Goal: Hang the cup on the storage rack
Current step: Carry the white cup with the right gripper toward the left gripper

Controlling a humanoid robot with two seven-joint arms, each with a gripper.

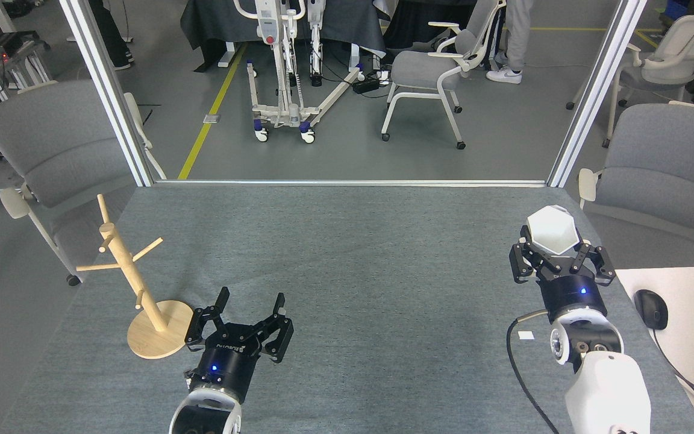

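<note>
The white hexagonal cup [552, 230] is held up off the table at the right, its mouth facing me, with my right gripper [555, 246] shut on its lower part. The light wooden storage rack [133, 286] stands at the table's left edge on its round disc base [169, 340], with thin pegs angling off the post. My left gripper [251, 300] is open with nothing between its fingers, well above the cloth just right of the rack's base.
Grey cloth covers the table [353, 265]. A small white scrap [526, 335] lies on the cloth near the right arm. A white desk [678, 313] with a mouse [650, 308] and keyboard adjoins at the right. Grey chairs flank the table.
</note>
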